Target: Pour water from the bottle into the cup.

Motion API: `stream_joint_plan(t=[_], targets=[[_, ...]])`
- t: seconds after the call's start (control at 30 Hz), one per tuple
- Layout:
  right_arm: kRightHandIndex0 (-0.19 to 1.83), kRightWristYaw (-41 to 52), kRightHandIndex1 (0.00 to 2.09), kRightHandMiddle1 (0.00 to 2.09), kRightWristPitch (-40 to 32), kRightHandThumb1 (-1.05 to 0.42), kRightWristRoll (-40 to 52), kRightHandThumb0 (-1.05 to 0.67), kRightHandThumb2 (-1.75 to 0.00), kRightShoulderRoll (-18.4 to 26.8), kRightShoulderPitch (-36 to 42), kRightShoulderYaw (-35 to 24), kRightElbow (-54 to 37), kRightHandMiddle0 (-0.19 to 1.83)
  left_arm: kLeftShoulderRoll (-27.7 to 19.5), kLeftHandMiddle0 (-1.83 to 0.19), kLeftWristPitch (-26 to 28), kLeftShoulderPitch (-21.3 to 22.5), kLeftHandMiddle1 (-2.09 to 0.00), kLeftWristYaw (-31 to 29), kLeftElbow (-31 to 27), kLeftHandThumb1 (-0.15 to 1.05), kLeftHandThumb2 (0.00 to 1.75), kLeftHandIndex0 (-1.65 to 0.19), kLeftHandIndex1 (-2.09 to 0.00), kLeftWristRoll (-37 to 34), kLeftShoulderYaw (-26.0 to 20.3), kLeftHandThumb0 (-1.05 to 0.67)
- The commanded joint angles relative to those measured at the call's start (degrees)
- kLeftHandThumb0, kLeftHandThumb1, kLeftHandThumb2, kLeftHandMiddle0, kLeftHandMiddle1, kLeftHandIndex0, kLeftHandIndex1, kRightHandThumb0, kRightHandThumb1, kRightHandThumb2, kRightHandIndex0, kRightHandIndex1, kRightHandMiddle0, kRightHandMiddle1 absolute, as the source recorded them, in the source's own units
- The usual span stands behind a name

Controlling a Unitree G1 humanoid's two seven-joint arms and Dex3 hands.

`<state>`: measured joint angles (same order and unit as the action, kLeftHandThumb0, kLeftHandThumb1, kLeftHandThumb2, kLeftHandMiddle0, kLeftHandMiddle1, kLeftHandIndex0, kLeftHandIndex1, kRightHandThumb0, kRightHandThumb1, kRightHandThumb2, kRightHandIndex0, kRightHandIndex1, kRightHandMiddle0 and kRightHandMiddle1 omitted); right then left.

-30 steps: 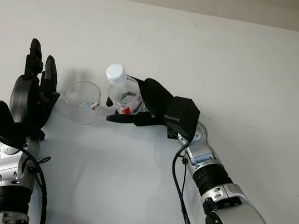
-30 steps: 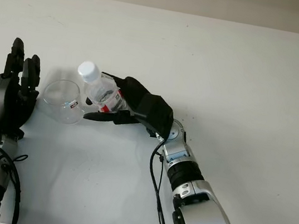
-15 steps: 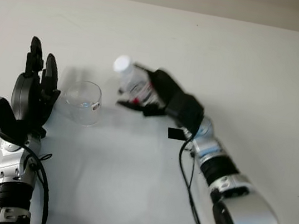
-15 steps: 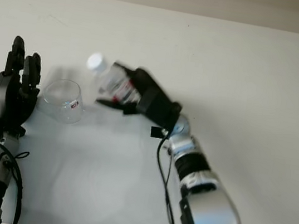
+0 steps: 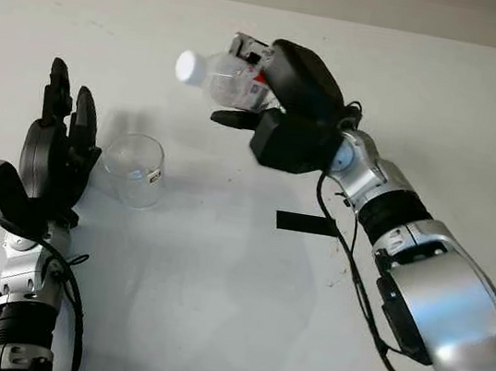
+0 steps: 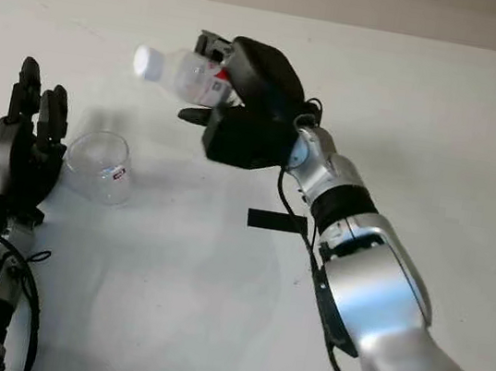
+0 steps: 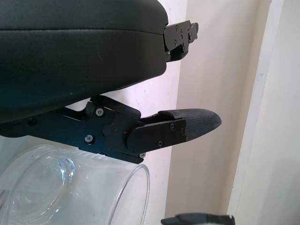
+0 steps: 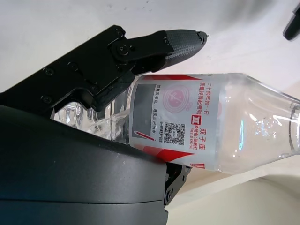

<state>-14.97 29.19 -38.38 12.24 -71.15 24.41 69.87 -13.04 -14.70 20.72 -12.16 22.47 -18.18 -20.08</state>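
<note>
Clear plastic, one bottle point(image 5: 229, 78) with a white cap point(image 5: 189, 67) and a red-and-white label is held off the table point(image 5: 447, 103), tipped nearly level with the cap pointing toward nine o'clock. One right hand point(image 5: 289, 108) has it: the fingers are curled around the labelled middle of the bottle, one finger point(image 8: 154, 42) lying along its side and the palm shell pressed against the other side. The right arm point(image 5: 385, 206) reaches in from five o'clock and stretches toward eleven o'clock, wrist raised above the table. One cup point(image 5: 135, 169), clear and with a small sticker on its wall, stands on the table at about seven o'clock from the cap, well below it and not under it. One left hand point(image 5: 54, 157) stands upright just beside the cup on its nine o'clock side, fingers pointing toward twelve o'clock and open, holding nothing; whether it touches the cup's wall cannot be told. In the left wrist view the cup's rim point(image 7: 140, 187) lies close under one finger point(image 7: 187, 126). One short black strip point(image 5: 306, 223) lies flat on the table at about five o'clock from the bottle, under the right forearm.
</note>
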Motion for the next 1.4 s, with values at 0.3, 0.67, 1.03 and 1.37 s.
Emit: stream_joint_plan(t=[0.3,0.67,1.03,1.37], targets=[[1.08,-5.5,2.09,2.09,-0.3,-1.05,-5.0,-0.47,-0.40,-2.3,-4.3,5.8,1.7,0.60,1.3,0.10,-0.7,-1.8,-0.06,1.0,-0.2,1.05,0.55,0.19,-0.04,1.0,0.5,-0.61],[1.15,-16.0,2.09,2.09,0.1,-1.05,-12.2,-0.46,-0.40,-1.6,-7.6,12.3,2.6,0.72,1.7,0.12,-1.3,-1.8,-0.05,0.8,0.2,1.05,0.56,0.19,0.00,0.8,0.4,-0.61],[1.30,-30.7,2.09,2.09,-1.8,-1.05,-21.0,-0.52,-0.41,-0.8,-10.2,19.6,3.2,0.86,2.1,0.11,-2.1,-1.6,-0.06,1.1,0.8,1.05,0.56,0.19,-0.02,1.0,0.4,-0.61],[1.29,-37.2,2.09,2.09,-2.0,-1.05,-25.2,-0.53,-0.37,-0.2,-12.7,24.0,3.8,0.83,1.9,0.11,-1.8,-1.7,-0.05,1.5,0.8,1.05,0.56,0.19,-0.04,1.3,0.5,-0.62]])
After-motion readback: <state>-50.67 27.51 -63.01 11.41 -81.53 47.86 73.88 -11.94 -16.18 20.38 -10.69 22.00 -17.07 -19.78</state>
